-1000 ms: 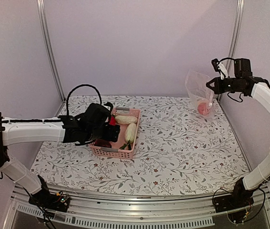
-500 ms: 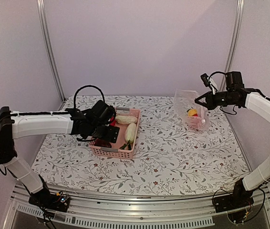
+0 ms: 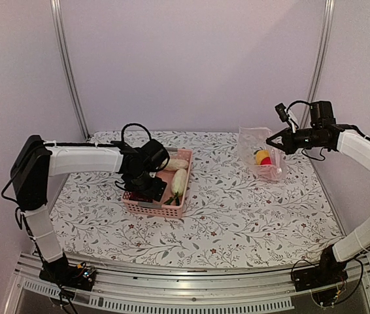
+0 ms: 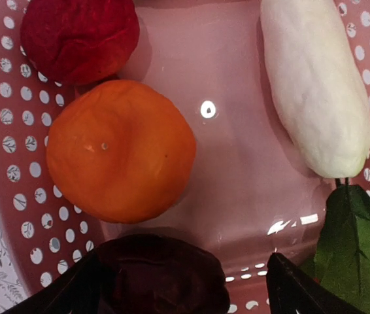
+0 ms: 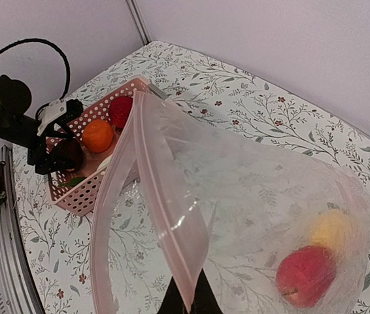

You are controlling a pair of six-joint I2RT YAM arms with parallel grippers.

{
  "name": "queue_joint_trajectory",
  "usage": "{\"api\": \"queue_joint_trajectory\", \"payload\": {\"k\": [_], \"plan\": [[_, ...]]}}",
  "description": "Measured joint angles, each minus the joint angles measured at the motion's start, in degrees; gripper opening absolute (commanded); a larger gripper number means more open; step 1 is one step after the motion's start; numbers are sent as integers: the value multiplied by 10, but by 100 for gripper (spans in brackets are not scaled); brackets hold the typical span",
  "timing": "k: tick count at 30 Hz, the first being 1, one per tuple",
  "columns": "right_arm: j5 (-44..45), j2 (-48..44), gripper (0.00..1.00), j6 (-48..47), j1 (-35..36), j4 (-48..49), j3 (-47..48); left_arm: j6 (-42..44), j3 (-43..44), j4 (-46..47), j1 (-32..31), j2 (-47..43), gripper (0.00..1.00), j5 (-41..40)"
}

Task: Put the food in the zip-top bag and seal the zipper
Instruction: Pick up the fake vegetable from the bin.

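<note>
Partly done. Near left of the table (image 3: 237, 209): left hand (image 4: 184, 297) spread open, fingers straddling the dark maroon piece (image 4: 162, 275) in the pink basket (image 4: 237, 163). Not yet bagged: maroon, orange (image 4: 119, 150), red piece (image 4: 77, 36), white radish (image 4: 316, 85); the top view adds a second radish (image 3: 172, 163).

Far right corner: zip-top bag (image 5: 250, 196) held up, right hand (image 5: 186, 299) pinched closed on its mouth. Zipper (image 5: 165, 216) gapes unsealed. Inside: lemon (image 5: 332, 229), red fruit (image 5: 306, 275).

Only the left wrist view shows the finger spread; the right wrist view and the top view show the pinch.
</note>
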Motion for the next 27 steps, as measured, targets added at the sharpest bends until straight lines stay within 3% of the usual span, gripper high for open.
{"api": "queue_joint_trajectory", "payload": {"k": [7, 19, 27], "plan": [[-6, 0, 0, -4, 0, 0, 0, 10, 24, -50, 12, 29, 93, 7], [-6, 0, 0, -9, 0, 0, 0, 35, 74, -82, 12, 61, 90, 41], [-5, 0, 0, -9, 0, 0, -1, 47, 183, -120, 12, 89, 93, -6]]}}
